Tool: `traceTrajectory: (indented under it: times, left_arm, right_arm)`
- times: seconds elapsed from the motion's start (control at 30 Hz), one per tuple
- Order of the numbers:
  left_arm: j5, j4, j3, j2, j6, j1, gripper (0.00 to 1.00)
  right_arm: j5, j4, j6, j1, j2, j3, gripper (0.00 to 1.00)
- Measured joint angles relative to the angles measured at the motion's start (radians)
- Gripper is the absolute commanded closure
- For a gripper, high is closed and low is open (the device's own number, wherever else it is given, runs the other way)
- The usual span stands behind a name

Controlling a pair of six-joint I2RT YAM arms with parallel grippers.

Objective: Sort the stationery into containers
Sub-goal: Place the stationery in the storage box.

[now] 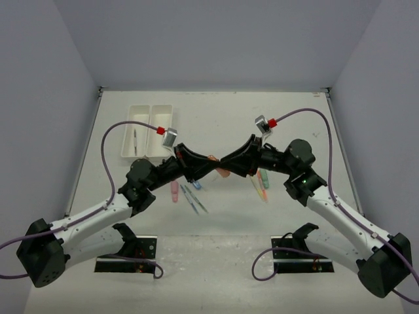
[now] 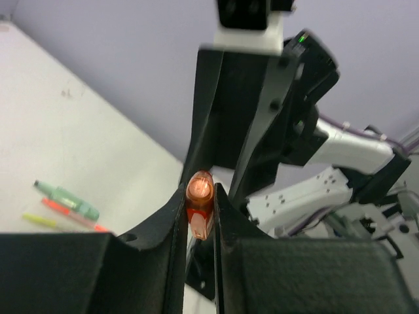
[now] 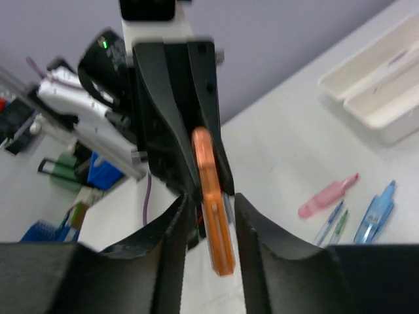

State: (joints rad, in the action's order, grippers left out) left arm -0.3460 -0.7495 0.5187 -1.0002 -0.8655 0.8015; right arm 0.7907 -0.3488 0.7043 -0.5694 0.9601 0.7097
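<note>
Orange piece point(image 3: 213, 196) is in the air over mid-table, where the two arms meet fingertip to fingertip.

Left gripper point(image 2: 200, 191) is clenched on it, both fingers flat against its sides. Right gripper point(image 3: 211, 201) is parted around the same piece. There's a visible gap on one side and it's close on the other, so it isn't pinching.

Orientation: in the right wrist view the long axis runs near vertical, roughly in line with the fingers. The top leans slightly left and the lower end hangs down between the fingers. In the left wrist view it's heavily foreshortened, with the rounded end up.

Table point(image 1: 216, 261) is off-white and lightly scuffed.
- Near the left arm: pink piece point(image 1: 175, 191), blue piece point(image 1: 196, 185) and thin pens point(image 1: 194, 199), all loose.
- Near the right arm: green marker point(image 1: 264, 178), with orange and yellow ones just beside it.

Trays point(image 1: 139, 108) sit far left, joined side by side. One dark pen point(image 1: 134, 139) lies lengthwise in the left one.

Walls are plain pale grey-lilac on three sides. The right wrist view shows blue bins and clutter beyond the table edge, too blurred to identify.
</note>
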Motion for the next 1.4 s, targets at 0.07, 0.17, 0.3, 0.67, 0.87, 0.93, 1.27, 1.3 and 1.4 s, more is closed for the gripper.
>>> traceTrajectory:
  times: [0.07,0.17,0.3,0.67,0.87,0.93,1.27,1.3,1.4]
  left_arm:
    - [-0.024,0.099,0.014,0.022,0.026,-0.023,1.0]
    - [-0.06,0.223,0.022,0.007,0.04,-0.057,1.0]
    - [-0.066,0.381,0.086,-0.043,0.049,-0.156,1.0]
    - [0.439,1.101,0.805,-0.431,0.306,-0.392,1.0]
    - [0.627,1.372,1.112,-0.799,0.42,-0.543,1.0]
    - [0.642,1.42,1.135,-0.88,0.446,-0.572,1.0]
    - [0.638,1.557,1.22,-1.127,0.495,-0.594,0.56]
    - [0.636,1.561,1.224,-1.126,0.497,-0.592,0.47]
    - [0.629,1.56,1.239,-1.126,0.507,-0.591,0.33]
  right_arm:
    - [-0.028,-0.085,0.015,0.021,0.002,-0.005,0.52]
    - [-0.059,-0.192,0.031,0.051,-0.001,-0.011,0.21]
    - [-0.087,-0.21,0.023,0.053,-0.016,-0.037,0.13]
    - [-0.416,0.205,-0.102,0.055,-0.136,-0.045,0.11]
    - [-0.491,0.334,-0.141,0.055,-0.15,-0.039,0.11]
    - [-0.497,0.355,-0.149,0.055,-0.153,-0.039,0.11]
    - [-0.479,0.436,-0.171,0.055,-0.042,0.009,0.13]
    - [-0.481,0.455,-0.175,0.051,-0.023,0.023,0.13]
    - [-0.512,0.518,-0.189,0.025,0.045,0.082,0.18]
